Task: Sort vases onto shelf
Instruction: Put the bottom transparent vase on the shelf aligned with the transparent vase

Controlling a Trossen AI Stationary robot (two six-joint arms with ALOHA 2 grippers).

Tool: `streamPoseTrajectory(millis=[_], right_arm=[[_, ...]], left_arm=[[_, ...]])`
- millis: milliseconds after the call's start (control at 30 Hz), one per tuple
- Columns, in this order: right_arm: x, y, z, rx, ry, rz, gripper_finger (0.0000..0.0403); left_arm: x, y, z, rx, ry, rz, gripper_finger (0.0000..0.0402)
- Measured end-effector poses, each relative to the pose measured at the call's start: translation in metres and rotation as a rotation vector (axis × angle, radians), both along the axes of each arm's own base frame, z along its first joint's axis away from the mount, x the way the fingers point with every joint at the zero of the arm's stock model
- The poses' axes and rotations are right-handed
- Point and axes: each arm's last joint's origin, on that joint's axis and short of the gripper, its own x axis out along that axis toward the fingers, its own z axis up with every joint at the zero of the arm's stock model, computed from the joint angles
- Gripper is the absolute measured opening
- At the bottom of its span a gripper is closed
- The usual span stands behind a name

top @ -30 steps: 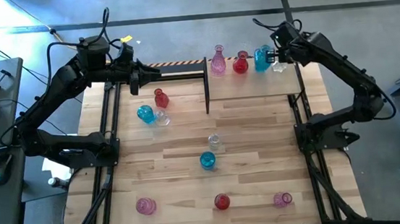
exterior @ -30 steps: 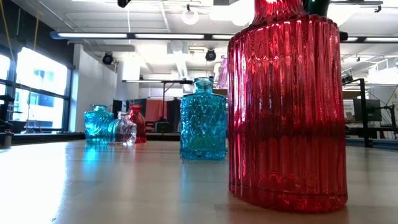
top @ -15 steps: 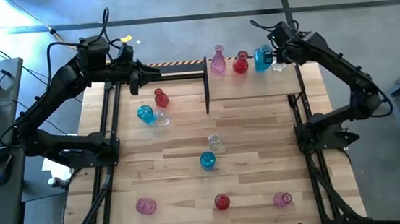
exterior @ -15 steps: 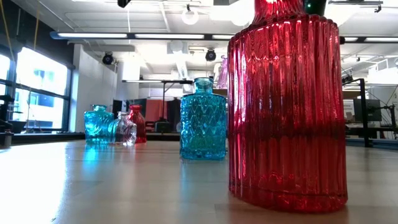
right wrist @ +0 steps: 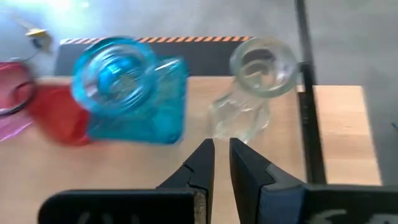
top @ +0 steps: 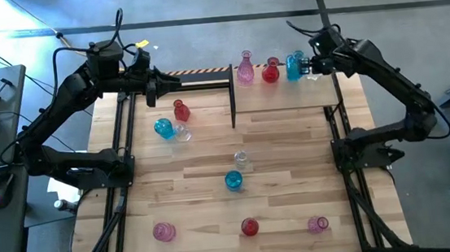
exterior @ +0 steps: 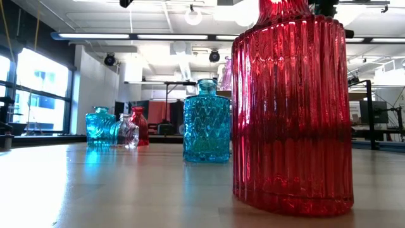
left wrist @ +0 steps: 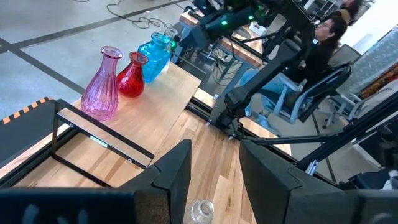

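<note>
The shelf [top: 288, 96] lies at the table's far right. On it stand a pink vase [top: 244, 67], a red one [top: 270, 72], a blue one [top: 292, 65] and a clear one [right wrist: 252, 93] in a row on their bases. My right gripper [right wrist: 222, 155] hovers shut just short of the clear vase and touches nothing. My left gripper [left wrist: 214, 165] hangs open and empty above the table's far left [top: 156, 87]. More vases stand on the tabletop: red [top: 181, 109], blue [top: 163, 129], clear, clear [top: 241, 159], blue [top: 233, 180].
Near the front edge stand a pink vase [top: 163, 231], a red one [top: 250, 226] and a pink one [top: 319, 225]. Black metal bars [top: 232, 93] edge the shelf. The low view is filled by a red vase [exterior: 291, 107] and a blue one [exterior: 206, 123].
My right gripper has drawn back a little from the clear vase toward the table's right edge and risen slightly, tipping as it went; it stays shut. The vases on the shelf have kept their places.
</note>
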Motion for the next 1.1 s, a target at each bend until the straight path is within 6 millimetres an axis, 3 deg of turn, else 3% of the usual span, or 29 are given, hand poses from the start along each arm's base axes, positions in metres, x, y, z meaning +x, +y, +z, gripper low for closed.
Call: streamPoseTrajectory(millis=[233,700,1100], right_arm=[[0.009,0.02,0.008,0.037,-0.118,0.174,0.0028],[0.054,0.065,0.013,0.076,-0.308,0.397,0.0028],[0.112,0.105,-0.003,0.167,-0.376,0.522,0.0028]], left_arm=[[0.0,0.0,0.0,0.0,0.0,0.0,0.0127],[0.0,0.0,0.0,0.0,0.0,0.0,0.0127],[0.0,0.0,0.0,0.0,0.0,0.0,0.0127]])
